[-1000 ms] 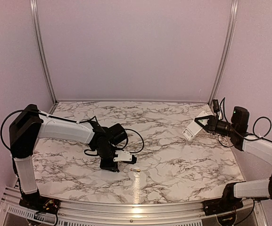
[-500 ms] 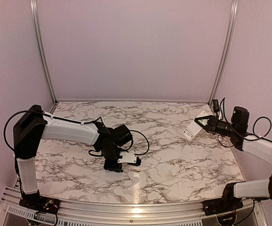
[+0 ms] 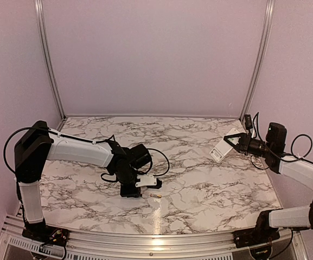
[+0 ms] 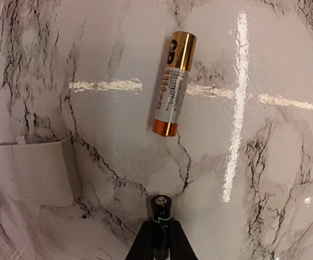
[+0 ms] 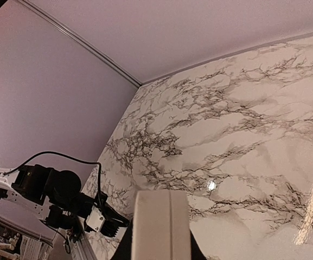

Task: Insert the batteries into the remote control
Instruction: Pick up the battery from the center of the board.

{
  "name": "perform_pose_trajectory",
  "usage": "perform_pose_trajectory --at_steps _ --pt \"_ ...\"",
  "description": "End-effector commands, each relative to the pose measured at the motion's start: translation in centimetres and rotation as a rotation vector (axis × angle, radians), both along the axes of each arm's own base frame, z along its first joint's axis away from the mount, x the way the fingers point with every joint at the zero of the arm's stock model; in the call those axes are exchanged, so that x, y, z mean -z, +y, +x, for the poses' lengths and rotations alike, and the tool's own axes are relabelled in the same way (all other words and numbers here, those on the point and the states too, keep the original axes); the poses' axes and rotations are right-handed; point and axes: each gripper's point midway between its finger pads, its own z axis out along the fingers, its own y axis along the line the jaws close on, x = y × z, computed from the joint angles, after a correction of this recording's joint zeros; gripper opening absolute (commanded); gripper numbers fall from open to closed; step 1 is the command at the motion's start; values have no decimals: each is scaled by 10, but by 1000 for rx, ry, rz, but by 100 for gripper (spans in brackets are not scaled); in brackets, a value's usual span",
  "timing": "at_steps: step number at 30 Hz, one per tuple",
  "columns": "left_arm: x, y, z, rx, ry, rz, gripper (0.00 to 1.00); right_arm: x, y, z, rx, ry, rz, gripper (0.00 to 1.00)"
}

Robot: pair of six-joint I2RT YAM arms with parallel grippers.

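While the left hand [image 4: 160, 241] clamps a dark battery [image 4: 161, 210] low by the marble surface [image 4: 286, 173], a gold-ended battery [image 4: 172, 81] lies just beyond it, near a white cover piece [image 4: 34, 172]; far right, the right hand [image 3: 229, 142] grips the remote control [image 5: 160, 225] aloft.

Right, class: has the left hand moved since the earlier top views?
Yes. The left hand has shifted slightly right, towards the gold battery, which has stayed put.
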Motion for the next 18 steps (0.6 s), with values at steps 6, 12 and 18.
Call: perform_pose_trajectory --at_steps 6,12,18 --pt "7 11 -14 -119 73 14 0 -3 4 -5 -27 1 -5 0" --pt "-61 -14 2 -149 -41 -209 0 2 15 -8 -53 24 -3 0" --pt "-181 -36 32 -249 -270 -601 0 4 45 -18 -145 65 -6 0"
